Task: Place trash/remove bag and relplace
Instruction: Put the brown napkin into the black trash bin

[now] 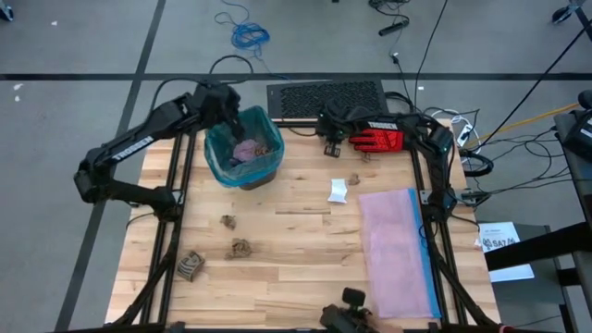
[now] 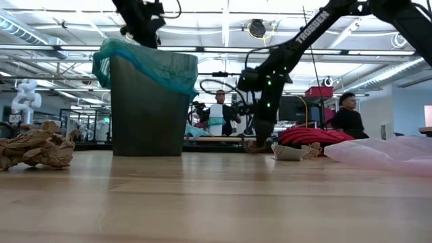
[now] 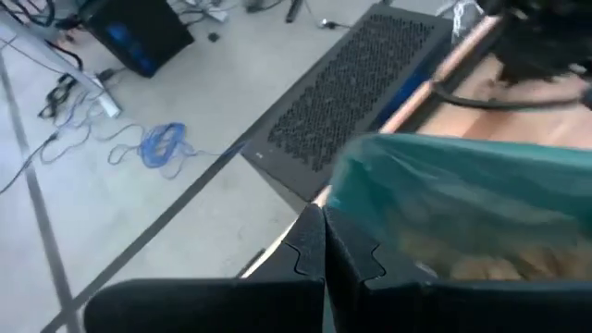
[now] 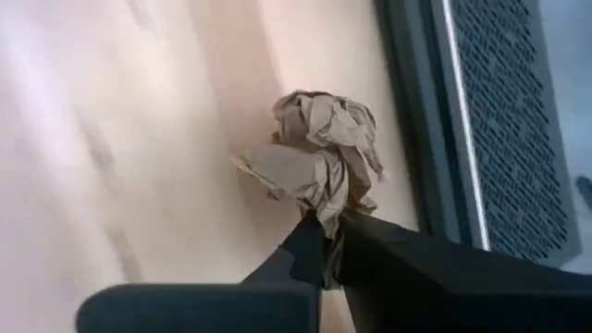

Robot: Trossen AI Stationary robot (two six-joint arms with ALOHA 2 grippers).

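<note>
In the high view, upper left of centre, the left gripper [image 1: 234,118] hung with its fingers pressed together at the back rim of the bin [image 1: 248,176], which wore the teal bag [image 1: 219,154] and held scraps. Brown paper wads [image 1: 240,248] lay lower left. Right of the bin, the right gripper [image 1: 330,139] was pinched on a brown paper wad [image 4: 319,157] beside the red glove [image 1: 377,141]; the pink bag [image 1: 398,250] lay lower right.

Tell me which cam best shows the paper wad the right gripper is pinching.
Right wrist view: the brown paper wad fills the middle, its lower edge nipped by the shut right gripper. In the high view the arm hides it. The low view shows only a scrap at the gripper's foot. The left wrist view misses it.
</note>
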